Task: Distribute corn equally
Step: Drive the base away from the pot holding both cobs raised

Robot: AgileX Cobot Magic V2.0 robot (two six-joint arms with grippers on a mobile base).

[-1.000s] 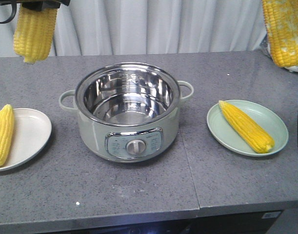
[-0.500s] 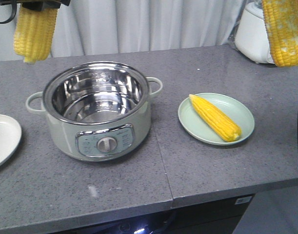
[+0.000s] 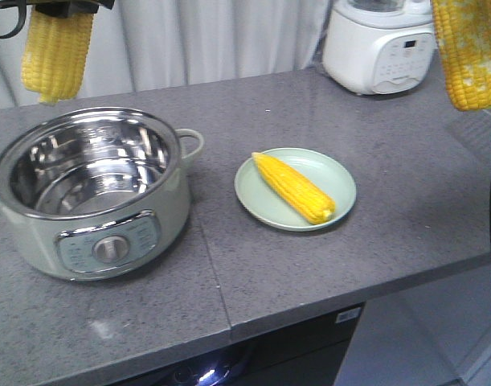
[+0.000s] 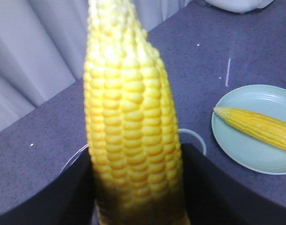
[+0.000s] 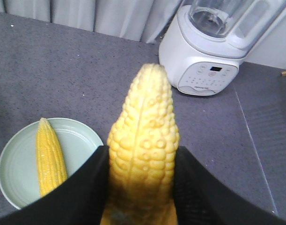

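Observation:
A yellow cob of corn [image 3: 56, 52] hangs tip-down at the top left, with my left gripper [image 4: 135, 187] shut on its thick end [image 4: 131, 140]. A second cob with pale patches [image 3: 468, 52] hangs at the top right, and my right gripper [image 5: 140, 187] is shut on it [image 5: 143, 136]. A third cob [image 3: 293, 186] lies diagonally on the pale green plate [image 3: 337, 173] in the middle of the counter. That plate also shows below both held cobs, in the left wrist view as plate [image 4: 245, 150] and in the right wrist view as plate [image 5: 16, 164].
A steel-lined electric pot [image 3: 92, 193] stands empty at the left of the grey counter [image 3: 406, 209]. A white blender [image 3: 379, 44] stands at the back right by the curtain. The counter's front edge [image 3: 349, 297] runs across the lower part of the view.
The whole scene has slid left in the front view: the white plate with its cob went out of sight and the blender came in. Both grippers still hold their cobs.

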